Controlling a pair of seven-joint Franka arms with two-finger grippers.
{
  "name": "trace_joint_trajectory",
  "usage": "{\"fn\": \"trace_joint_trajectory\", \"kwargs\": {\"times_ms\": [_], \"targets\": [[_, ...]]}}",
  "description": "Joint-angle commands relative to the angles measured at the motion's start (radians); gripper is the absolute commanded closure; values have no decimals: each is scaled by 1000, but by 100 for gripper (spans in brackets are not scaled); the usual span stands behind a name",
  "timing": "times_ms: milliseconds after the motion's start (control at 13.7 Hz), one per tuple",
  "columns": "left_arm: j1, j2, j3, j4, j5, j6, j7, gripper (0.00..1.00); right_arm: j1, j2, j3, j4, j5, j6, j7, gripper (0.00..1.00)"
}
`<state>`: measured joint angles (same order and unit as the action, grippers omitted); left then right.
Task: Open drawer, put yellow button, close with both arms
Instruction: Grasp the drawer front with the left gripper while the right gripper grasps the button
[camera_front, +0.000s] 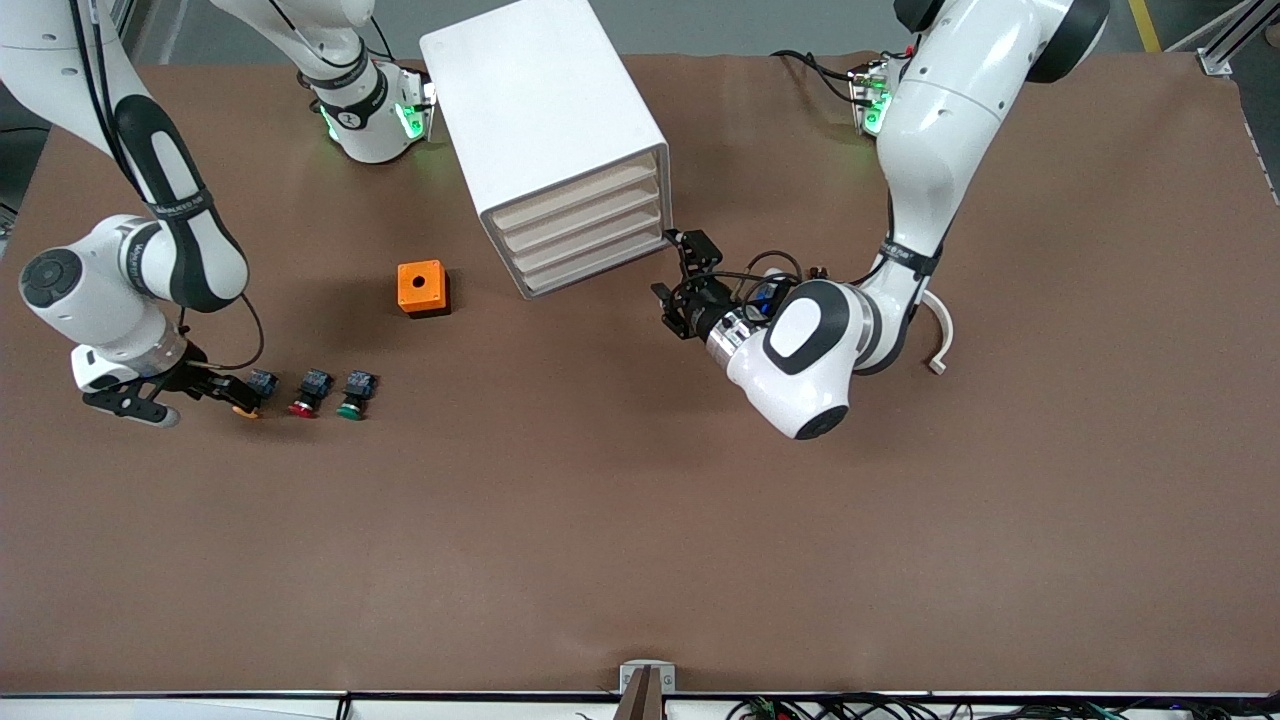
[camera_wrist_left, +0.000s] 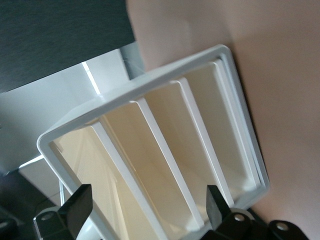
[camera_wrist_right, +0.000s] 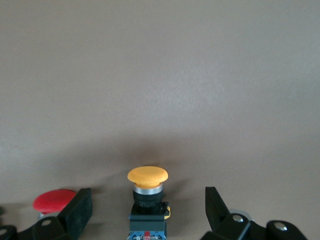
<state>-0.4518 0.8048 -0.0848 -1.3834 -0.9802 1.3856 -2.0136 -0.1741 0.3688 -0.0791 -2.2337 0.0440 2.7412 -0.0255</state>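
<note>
The white cabinet (camera_front: 545, 110) stands at the robots' side of the table, all its beige-fronted drawers shut; the drawer (camera_front: 575, 192) is the topmost one. My left gripper (camera_front: 678, 272) hangs open just in front of the drawer fronts, holding nothing. In the left wrist view the left gripper (camera_wrist_left: 148, 205) faces the fronts, the drawer (camera_wrist_left: 90, 165) among them. The yellow button (camera_front: 247, 406) lies at the right arm's end of the table. My right gripper (camera_front: 225, 393) stands open over it. In the right wrist view the yellow button (camera_wrist_right: 147, 176) sits between the open fingers of the right gripper (camera_wrist_right: 148, 207), untouched.
A red button (camera_front: 308, 395) and a green button (camera_front: 354, 395) lie in a row beside the yellow one; the red button (camera_wrist_right: 52, 200) is close to one right finger. An orange box (camera_front: 421, 287) with a hole sits between buttons and cabinet. A white curved piece (camera_front: 940, 340) lies by the left arm.
</note>
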Motion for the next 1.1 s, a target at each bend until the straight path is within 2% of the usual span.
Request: {"fn": "trace_joint_trajectory", "kwargs": {"times_ms": [0,293,366,586,659,806,1025], "targets": [[-4,13,-20,20,-23,-53,-103,0,-12,-1,10,-17,13,12,-1,0],[-33,27,-29,20,-120,-89,-204,0,-13,13,12,-29,13,8,12,0],[-39,27,-29,20,-123,-89,-211,8,-13,13,12,-40,13,9,13,0],[-50,39,-29,18,-123,-89,-212,44,-13,13,12,-41,14,8,13,0],[-56,40,-29,17,-123,-89,-214,51,-13,15,12,-44,13,5,13,0],[-64,42,-29,3,-121,-89,-224,56,-13,18,12,-50,13,3,13,0],[-77,42,-29,-16,-120,-103,-257,57,-13,25,12,-50,13,3,13,0]]}}
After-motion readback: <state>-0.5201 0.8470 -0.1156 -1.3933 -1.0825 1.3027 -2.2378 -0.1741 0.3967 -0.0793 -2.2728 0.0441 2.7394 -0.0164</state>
